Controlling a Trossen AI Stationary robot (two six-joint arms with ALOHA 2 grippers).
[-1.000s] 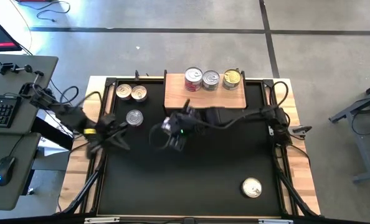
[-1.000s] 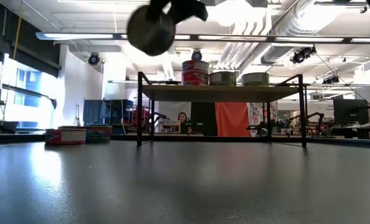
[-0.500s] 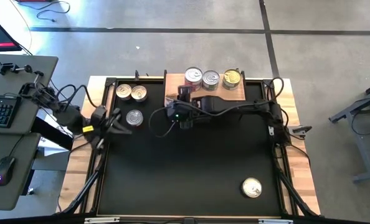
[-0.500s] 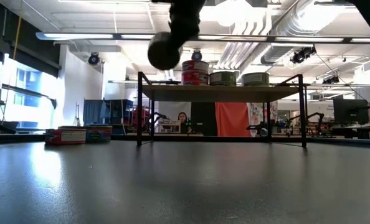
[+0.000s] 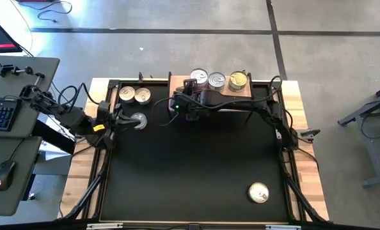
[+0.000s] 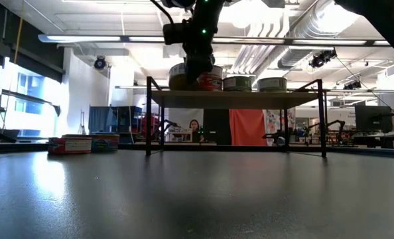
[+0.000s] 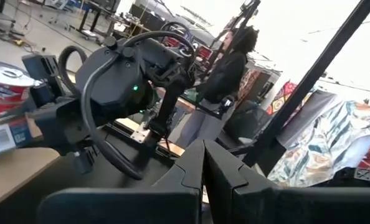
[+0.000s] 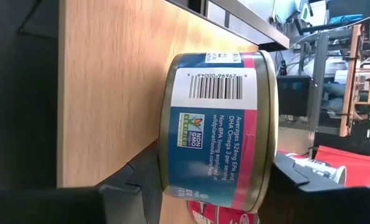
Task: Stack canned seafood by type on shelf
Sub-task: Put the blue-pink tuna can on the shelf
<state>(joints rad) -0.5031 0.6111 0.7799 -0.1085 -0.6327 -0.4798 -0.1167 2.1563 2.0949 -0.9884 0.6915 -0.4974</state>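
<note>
We are holding a can (image 8: 217,127) between the fingers of the right gripper (image 5: 189,96), its flat faces level, over the left part of the shelf (image 5: 177,101). It is hanging just beside the red-labelled can (image 5: 199,78) standing there, so the coming move looks like a straight lowering. The left gripper (image 5: 116,119), fingers pressed shut and empty, is waiting by a loose can (image 5: 137,120) on the counter (image 5: 196,166).

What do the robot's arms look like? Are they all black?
Mostly. Both arms are dark, jointed and draped with looping black cables. The left arm has a yellow patch near its wrist. The right arm shows a small green light by its end effector, whose two fingers are black.
</note>
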